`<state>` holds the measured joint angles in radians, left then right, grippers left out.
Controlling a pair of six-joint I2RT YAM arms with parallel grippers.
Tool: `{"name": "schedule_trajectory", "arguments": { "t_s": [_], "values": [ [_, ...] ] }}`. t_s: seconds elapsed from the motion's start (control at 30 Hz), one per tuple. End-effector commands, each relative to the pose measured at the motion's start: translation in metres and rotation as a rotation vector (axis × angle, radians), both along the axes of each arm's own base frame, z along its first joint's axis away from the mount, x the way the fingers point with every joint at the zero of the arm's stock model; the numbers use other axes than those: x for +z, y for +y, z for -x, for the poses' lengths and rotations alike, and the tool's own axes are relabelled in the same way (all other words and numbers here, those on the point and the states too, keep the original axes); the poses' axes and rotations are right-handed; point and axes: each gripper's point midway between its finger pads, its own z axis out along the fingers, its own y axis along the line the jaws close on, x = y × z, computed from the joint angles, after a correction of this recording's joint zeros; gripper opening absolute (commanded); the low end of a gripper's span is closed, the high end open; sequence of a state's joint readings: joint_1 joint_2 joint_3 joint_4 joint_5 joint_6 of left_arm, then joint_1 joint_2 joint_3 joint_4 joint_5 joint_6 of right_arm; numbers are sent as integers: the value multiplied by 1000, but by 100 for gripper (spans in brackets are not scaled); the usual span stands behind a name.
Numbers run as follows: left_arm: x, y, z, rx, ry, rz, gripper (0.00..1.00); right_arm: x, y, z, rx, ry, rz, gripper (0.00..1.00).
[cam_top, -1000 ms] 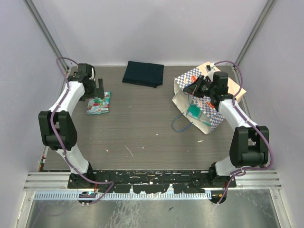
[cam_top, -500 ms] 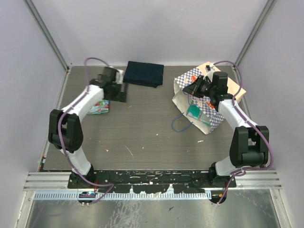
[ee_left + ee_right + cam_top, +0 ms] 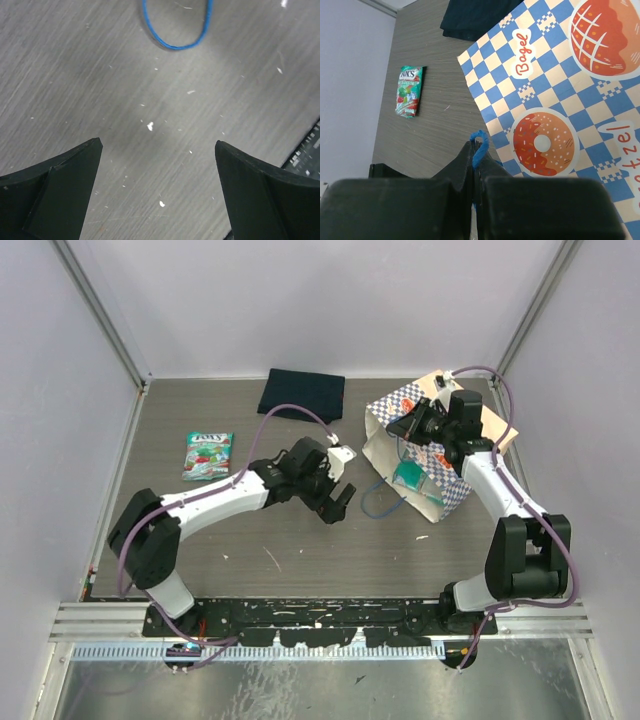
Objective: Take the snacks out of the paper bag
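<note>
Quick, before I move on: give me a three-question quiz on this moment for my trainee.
1. Fill in: exactly ___ snack pouch lies on the table outside the paper bag.
2. True or false: the left gripper is shut.
3. Pick one: what does the right gripper pinch? A) the bag's blue cord handle; B) the snack pouch; C) nothing.

Key: 1 one; 2 false, its jaws stand wide open over bare table; 3 A.
</note>
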<state>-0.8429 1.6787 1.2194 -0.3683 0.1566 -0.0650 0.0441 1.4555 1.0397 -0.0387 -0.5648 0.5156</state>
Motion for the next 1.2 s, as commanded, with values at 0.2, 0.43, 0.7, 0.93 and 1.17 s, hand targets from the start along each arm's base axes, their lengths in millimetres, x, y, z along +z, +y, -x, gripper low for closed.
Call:
{"name": "schedule_trajectory", "arguments": {
  "t_s": [0.2,0.43,0.7,0.93,1.17],
  "values": [
    [83,-16,78,-499,-61,324,98,36,5,0,8,-101,-17,1],
    [85,-49,52,-334,28,443,98,41,3,3,-9,-117,-12,1],
    [76,-86,3,92,88,767,99,43,0,3,-41,-123,-19,1],
    [43,-127,-25,413,237,824,96,43,-6,-1,-88,-124,-12,1],
    [21,-158,-42,583,315,795,97,44,-15,-3,-143,-129,14,1]
  ]
}}
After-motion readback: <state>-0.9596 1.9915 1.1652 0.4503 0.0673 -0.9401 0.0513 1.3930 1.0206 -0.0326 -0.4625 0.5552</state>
